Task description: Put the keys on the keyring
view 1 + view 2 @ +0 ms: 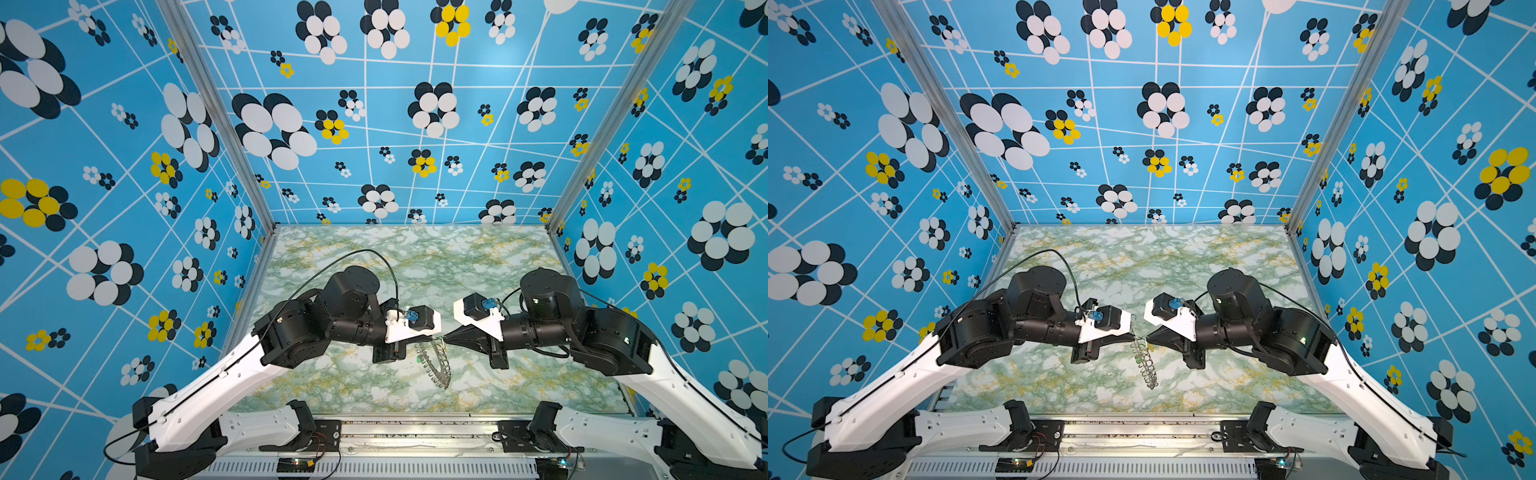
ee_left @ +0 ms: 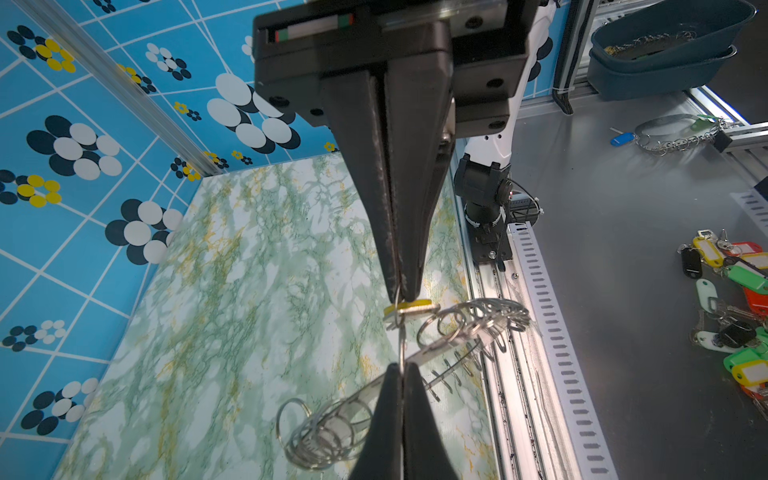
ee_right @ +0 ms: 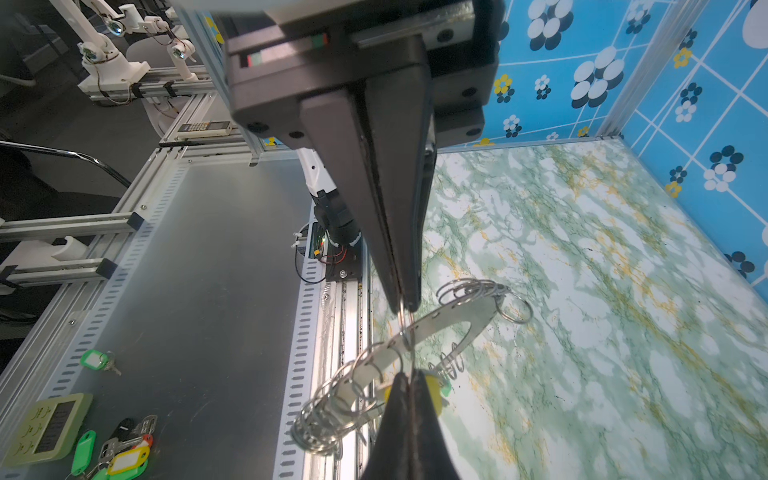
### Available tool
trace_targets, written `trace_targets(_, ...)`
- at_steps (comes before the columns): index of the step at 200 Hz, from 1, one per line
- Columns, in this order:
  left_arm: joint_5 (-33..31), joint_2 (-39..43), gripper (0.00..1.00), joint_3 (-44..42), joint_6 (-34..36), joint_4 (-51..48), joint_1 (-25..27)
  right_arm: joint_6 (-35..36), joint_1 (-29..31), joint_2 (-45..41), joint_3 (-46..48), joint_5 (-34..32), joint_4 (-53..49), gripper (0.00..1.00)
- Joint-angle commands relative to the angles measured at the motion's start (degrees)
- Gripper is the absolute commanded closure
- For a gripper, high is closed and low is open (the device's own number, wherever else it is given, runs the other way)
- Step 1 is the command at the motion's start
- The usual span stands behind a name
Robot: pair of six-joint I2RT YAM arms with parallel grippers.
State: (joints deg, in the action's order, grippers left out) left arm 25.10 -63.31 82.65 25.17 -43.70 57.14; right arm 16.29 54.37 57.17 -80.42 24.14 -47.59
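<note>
- I'm pinching my left gripper (image 2: 401, 297) on a thin wire loop (image 2: 401, 332), yellow key (image 2: 409, 308) dangling just under the tips.
- I'm pinching my right gripper (image 3: 405, 307) on the same loop, I think; tips nearly meeting.
- Keyring (image 1: 436, 362) is hanging edge-on between us, off the table (image 1: 498, 257).
- Green key (image 3: 446, 390) is peeking out behind; attached or not, can't tell.
- Judging yellow mid-threading, not seated; green left to confirm.
</note>
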Motion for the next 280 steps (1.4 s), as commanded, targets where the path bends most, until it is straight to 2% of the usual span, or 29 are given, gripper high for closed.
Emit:
trace_targets(1, 1.3, 0.5, 1.00, 1.1, 0.7, 0.5, 0.6, 0.2, 0.4, -0.4, -1.4, -0.3, 0.7, 1.00)
trace_targets(111, 0.8, 0.6, 1.00, 1.7, 0.9, -0.9, 1.0, 0.8, 0.4, -1.2, -1.6, -1.3, 0.0, 1.00)
trace_targets(280, 0.3, 0.5, 1.00, 3.0, 1.4, -0.9, 1.2, 0.8, 0.6, 0.2, -0.6, 1.6, -1.1, 1.00)
